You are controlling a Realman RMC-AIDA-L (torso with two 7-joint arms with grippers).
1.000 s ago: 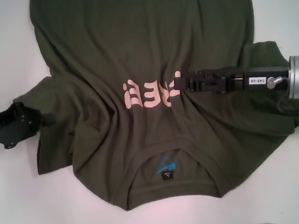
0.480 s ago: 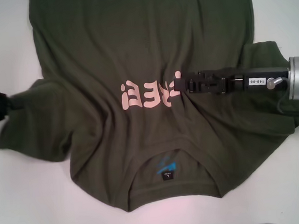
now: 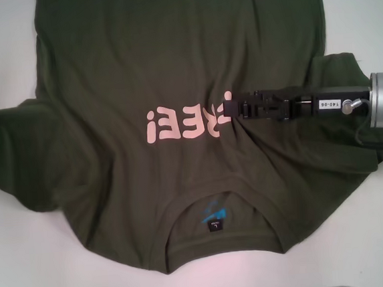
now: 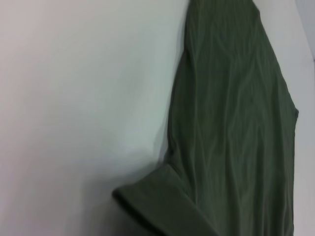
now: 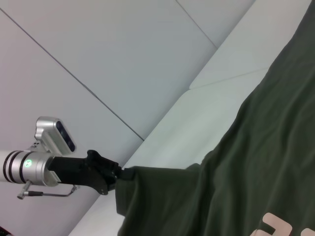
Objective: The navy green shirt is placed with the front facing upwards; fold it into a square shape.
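On the white table [image 3: 29, 278] the dark olive-green cotton T-shirt [image 3: 172, 71] lies front up; the left gripper [image 5: 110, 178], clamped on its left sleeve [image 3: 8, 159], has drawn it outward flat, readying the fold. The right gripper [image 3: 232, 108] pins the chest, fingers unclear

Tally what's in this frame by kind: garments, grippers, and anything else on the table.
Shirts: 1, the navy green shirt
Grippers: 2, left gripper holding the sleeve, right gripper on the chest
Other loose items: 0
Total: 3
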